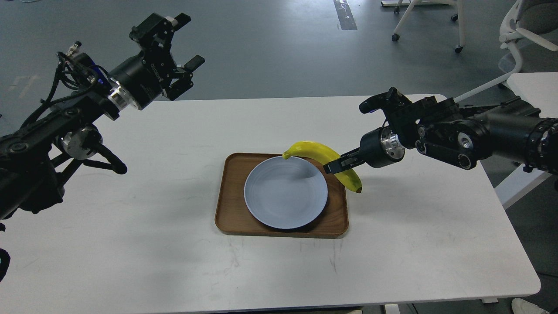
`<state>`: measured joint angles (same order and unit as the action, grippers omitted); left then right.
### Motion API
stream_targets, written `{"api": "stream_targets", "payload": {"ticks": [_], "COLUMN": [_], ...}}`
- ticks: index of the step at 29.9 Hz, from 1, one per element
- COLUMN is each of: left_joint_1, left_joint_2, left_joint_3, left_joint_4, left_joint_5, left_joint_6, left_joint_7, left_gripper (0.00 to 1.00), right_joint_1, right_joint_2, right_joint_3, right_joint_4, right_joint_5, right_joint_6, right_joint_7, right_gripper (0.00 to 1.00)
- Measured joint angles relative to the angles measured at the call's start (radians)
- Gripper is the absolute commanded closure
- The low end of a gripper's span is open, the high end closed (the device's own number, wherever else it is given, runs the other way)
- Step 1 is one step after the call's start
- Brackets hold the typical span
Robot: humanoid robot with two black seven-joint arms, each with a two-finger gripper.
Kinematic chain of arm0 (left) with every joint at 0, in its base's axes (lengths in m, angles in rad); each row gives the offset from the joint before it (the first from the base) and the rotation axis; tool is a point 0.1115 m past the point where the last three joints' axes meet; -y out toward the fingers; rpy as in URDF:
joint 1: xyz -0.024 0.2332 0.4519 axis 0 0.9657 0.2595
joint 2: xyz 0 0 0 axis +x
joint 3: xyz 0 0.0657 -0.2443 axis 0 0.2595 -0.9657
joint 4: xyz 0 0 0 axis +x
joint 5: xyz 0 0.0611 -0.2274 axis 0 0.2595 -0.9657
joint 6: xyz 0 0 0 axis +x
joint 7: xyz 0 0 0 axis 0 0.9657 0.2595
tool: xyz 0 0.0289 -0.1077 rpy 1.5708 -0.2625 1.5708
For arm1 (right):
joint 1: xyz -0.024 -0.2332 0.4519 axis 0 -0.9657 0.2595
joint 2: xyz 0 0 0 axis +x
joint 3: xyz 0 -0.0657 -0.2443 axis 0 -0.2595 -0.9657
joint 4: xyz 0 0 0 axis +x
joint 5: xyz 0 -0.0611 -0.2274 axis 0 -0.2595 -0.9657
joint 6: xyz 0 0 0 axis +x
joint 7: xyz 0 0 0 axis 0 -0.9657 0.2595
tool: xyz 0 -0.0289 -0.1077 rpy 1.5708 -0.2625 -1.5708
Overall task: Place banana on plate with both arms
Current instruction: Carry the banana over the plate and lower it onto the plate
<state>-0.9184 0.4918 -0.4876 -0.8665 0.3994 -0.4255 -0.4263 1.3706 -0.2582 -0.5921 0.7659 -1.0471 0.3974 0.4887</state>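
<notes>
The yellow banana [320, 158] hangs in the air above the far right rim of the pale-blue plate [285, 192], its dark tip pointing down to the right. My right gripper [336, 165] is shut on the banana near its middle and comes in from the right. The banana casts a shadow on the plate. My left gripper [186, 40] is open and empty, raised high at the far left, well away from the plate.
The plate sits on a brown wooden tray [231, 209] in the middle of the white table [130, 244]. Office chairs [429, 22] stand on the grey floor behind. A second white table [536, 87] is at the right.
</notes>
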Motion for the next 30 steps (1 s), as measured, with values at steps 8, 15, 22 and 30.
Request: {"api": "stream_targets", "payload": {"ticks": [8, 15, 22, 30], "left_joint_1": [0.003, 0.003, 0.003, 0.003], "left_joint_2": [-0.001, 0.001, 0.005, 0.013], "left_joint_3": [0.000, 0.000, -0.001, -0.002], "left_joint_4": [-0.001, -0.001, -0.002, -0.002], "left_joint_5": [0.001, 0.001, 0.001, 0.001], "left_joint_6": [0.001, 0.001, 0.000, -0.001], "left_joint_7": [0.000, 0.000, 0.000, 0.000], "left_gripper": [0.02, 0.02, 0.02, 0.02], "right_joint_1": [-0.006, -0.032, -0.043, -0.043], "right_joint_2": [0.082, 0.163, 0.193, 0.191], "right_joint_3": [0.000, -0.007, -0.011, -0.012], "right_joint_4": [-0.028, -0.082, -0.098, -0.099], "right_joint_5": [0.004, 0.005, 0.020, 0.021], "right_joint_6": [0.000, 0.001, 0.004, 0.006], "right_joint_7": [0.000, 0.000, 0.000, 0.000], "right_gripper": [0.85, 0.74, 0.35, 0.14]}}
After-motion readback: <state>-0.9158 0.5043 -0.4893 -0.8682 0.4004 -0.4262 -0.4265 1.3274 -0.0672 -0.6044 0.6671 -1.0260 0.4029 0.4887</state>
